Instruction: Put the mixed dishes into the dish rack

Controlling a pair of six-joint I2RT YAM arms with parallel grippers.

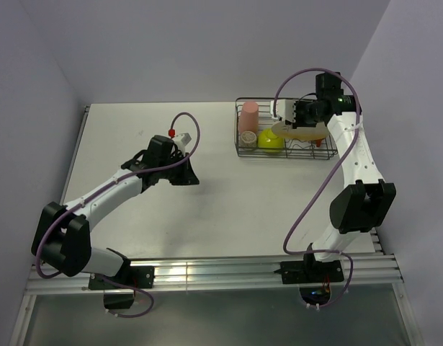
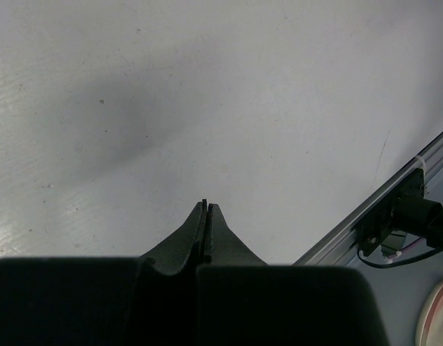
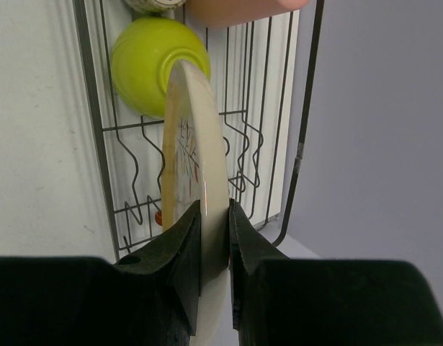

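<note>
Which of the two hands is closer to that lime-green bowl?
Right. The right hand holds the plate over the dish rack, just beside the lime-green bowl. The left hand hangs shut over the table, well left of the rack.

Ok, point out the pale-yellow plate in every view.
Top external: plate upper right, over the dish rack.
Left wrist: not in it.
Right wrist: plate centre, edge-on, clamped in the right gripper.
Shared landmark: lime-green bowl beside the plate.
</note>
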